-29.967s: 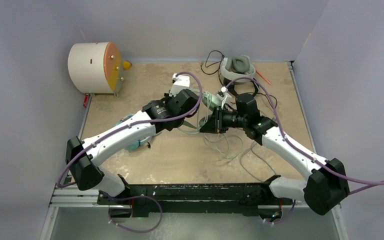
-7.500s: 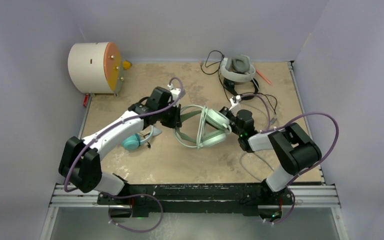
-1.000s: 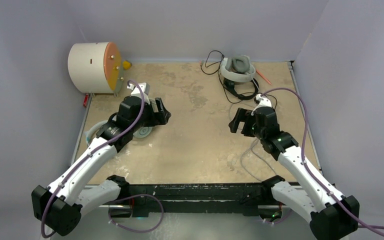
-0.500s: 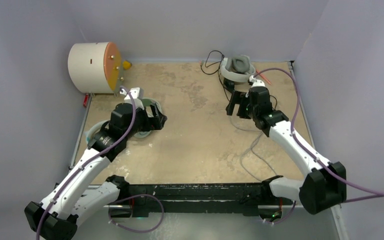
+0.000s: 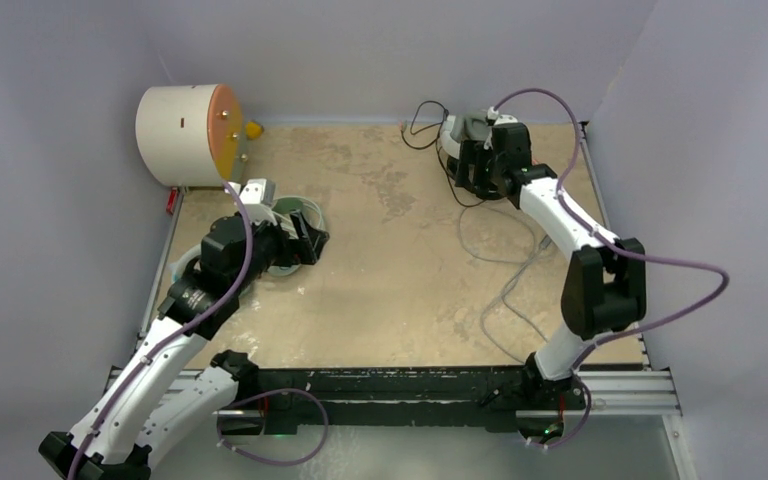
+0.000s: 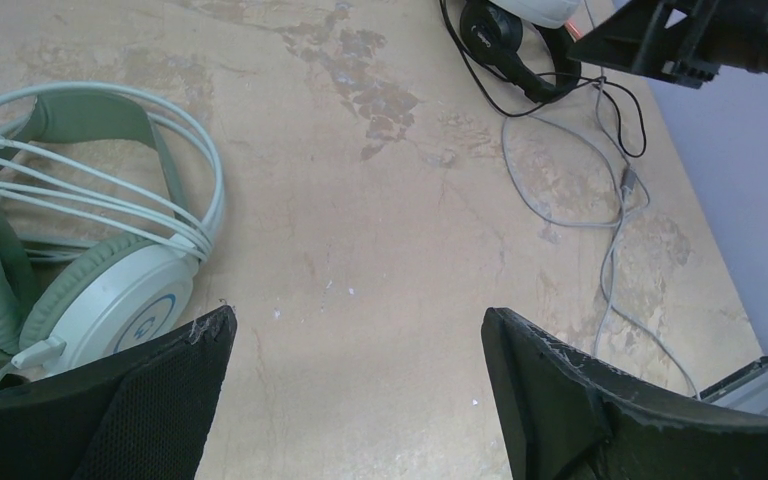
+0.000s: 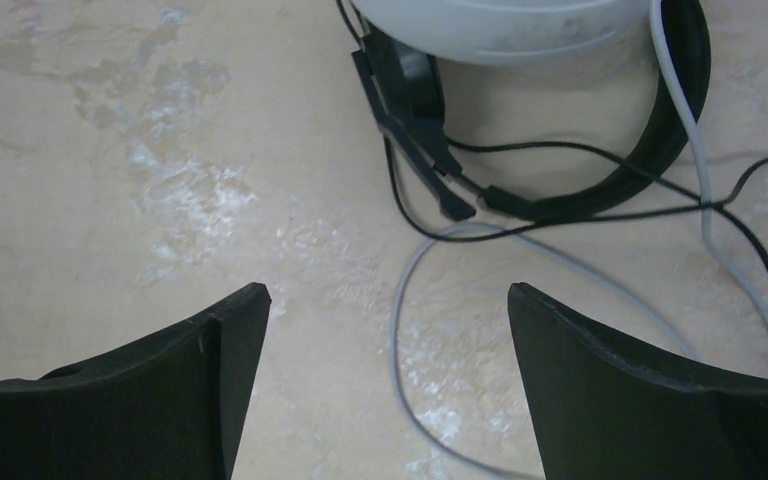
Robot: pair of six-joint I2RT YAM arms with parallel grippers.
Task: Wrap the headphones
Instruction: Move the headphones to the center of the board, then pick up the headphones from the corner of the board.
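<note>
The mint-green headphones [image 6: 110, 290] lie at the left of the table with their pale cable wound round the band; from above they show as [image 5: 298, 212] beside my left gripper [image 5: 305, 240]. That left gripper [image 6: 357, 315] hovers open just right of them, only bare table between its fingers. My right gripper [image 7: 388, 290] is open at the far back right [image 5: 470, 165], above the thin black headphones [image 7: 650, 150] and the edge of the white-and-grey headphones [image 7: 500, 20]. A loose grey cable [image 7: 400, 300] loops on the table under its jaws.
A cream drum with an orange face [image 5: 188, 135] stands at the back left, a small yellow object [image 5: 253, 130] beside it. An orange pen [image 5: 527, 153] lies at the back right. The grey cable [image 5: 510, 280] trails down the right side. Walls enclose the table.
My right arm has stretched away to the back right corner, over the black and white-and-grey headphones. My left arm has drawn back a little towards the near left.
</note>
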